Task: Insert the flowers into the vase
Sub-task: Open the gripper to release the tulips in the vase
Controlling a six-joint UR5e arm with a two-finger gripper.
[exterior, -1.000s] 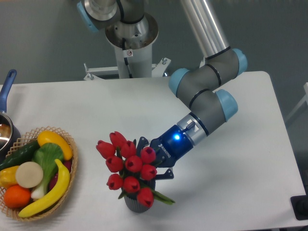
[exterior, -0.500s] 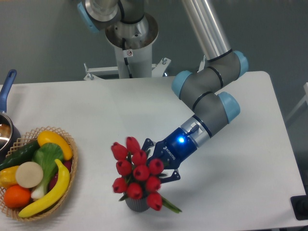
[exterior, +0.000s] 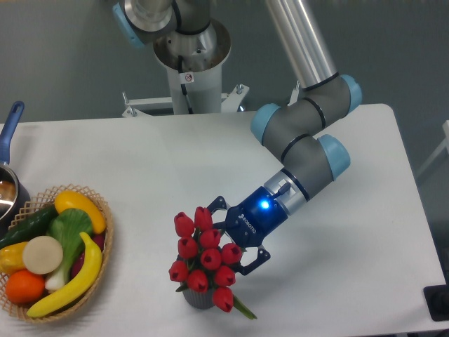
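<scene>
The flowers [exterior: 203,256], a bunch of red tulips with green stems, stand nearly upright with their stems down in the vase [exterior: 198,300]. The vase is small, dark grey and ribbed, near the table's front edge, and mostly hidden under the buds. My gripper [exterior: 235,235] reaches in from the right at bud height. Its jaws are spread wide, one above and one below the bunch, and it looks open. The fingertips are partly hidden behind the buds.
A wicker basket [exterior: 105,242] of fruit and vegetables sits at the front left. A metal pot with a blue handle [exterior: 10,126] stands at the left edge. The arm's base column [exterior: 189,77] rises behind the table.
The bunch has shifted right and stood up straighter in the vase. My gripper has followed down and right, and its jaws now stand a little wider apart.
</scene>
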